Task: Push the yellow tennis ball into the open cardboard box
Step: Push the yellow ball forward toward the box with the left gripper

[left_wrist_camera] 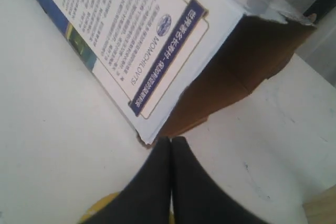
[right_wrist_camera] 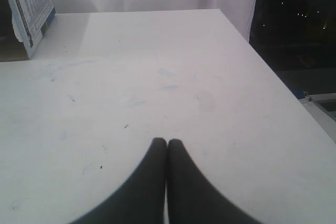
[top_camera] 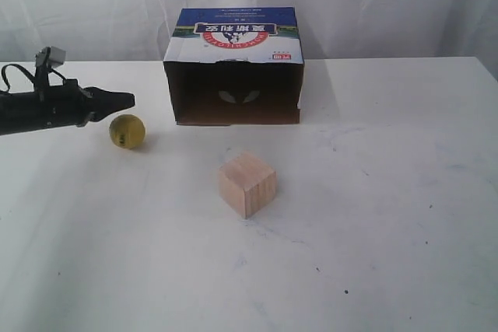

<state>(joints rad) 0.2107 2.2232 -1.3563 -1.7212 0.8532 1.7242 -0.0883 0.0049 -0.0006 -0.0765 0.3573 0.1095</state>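
The left gripper (top_camera: 124, 101), closed and empty, sits at twelve o'clock of the yellow tennis ball (top_camera: 127, 131); the ball lies at eight o'clock from the open cardboard box (top_camera: 233, 33); right gripper (right_wrist_camera: 167, 142) closed, empty.

We see our gripper (left_wrist_camera: 171, 142) with its two dark fingers pressed together, tips just short of the box's (left_wrist_camera: 157, 40) near corner. The box lies on the white table (left_wrist_camera: 47, 129), its printed white-and-blue side towards us and brown cardboard beyond that corner. A sliver of the yellow ball (left_wrist_camera: 100, 209) peeks out beside the fingers, mostly hidden.
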